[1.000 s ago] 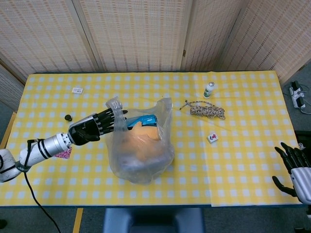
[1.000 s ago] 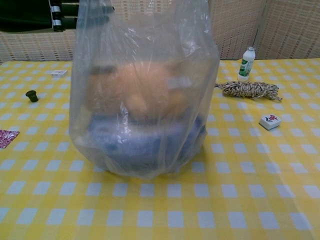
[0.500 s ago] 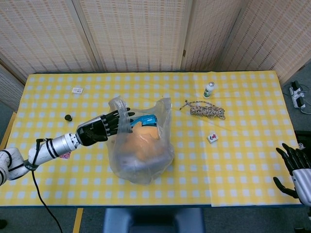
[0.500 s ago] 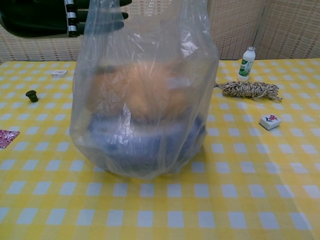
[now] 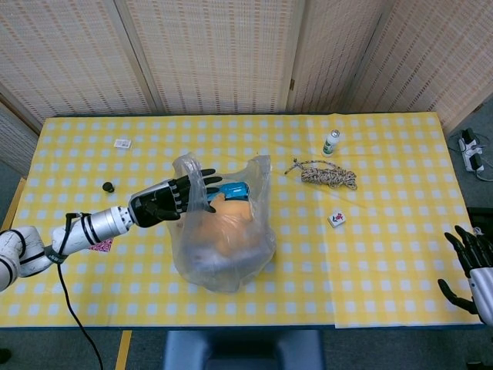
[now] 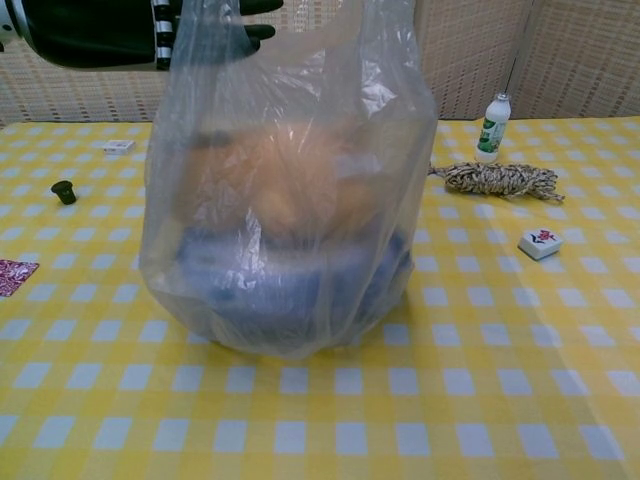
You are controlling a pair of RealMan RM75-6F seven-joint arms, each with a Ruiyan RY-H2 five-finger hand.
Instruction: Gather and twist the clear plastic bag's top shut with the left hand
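Note:
The clear plastic bag (image 5: 224,235) stands upright in the middle of the table, its top wide and ungathered; the chest view shows the bag (image 6: 290,200) filling the centre. Inside it lie an orange-tan soft thing, something blue-grey beneath, and a bright blue item (image 5: 231,190) near the top. My left hand (image 5: 171,199) reaches in from the left with its fingers spread against the bag's upper left rim, some passing over the rim into the mouth. It holds nothing. The chest view shows this left hand (image 6: 215,30) at the top edge. My right hand (image 5: 471,262) hangs open at the table's right edge.
A coil of rope (image 5: 329,176) and a small white bottle (image 5: 331,142) lie behind and right of the bag. A small white tile (image 5: 336,219) sits to the right. Left of the bag are a black cap (image 5: 108,186), a white tag (image 5: 122,143) and a red card (image 6: 12,275).
My left hand has pushed to the right, from beside the bag's left rim to over it, fingers now reaching into the mouth. The right hand has stayed at about the same height.

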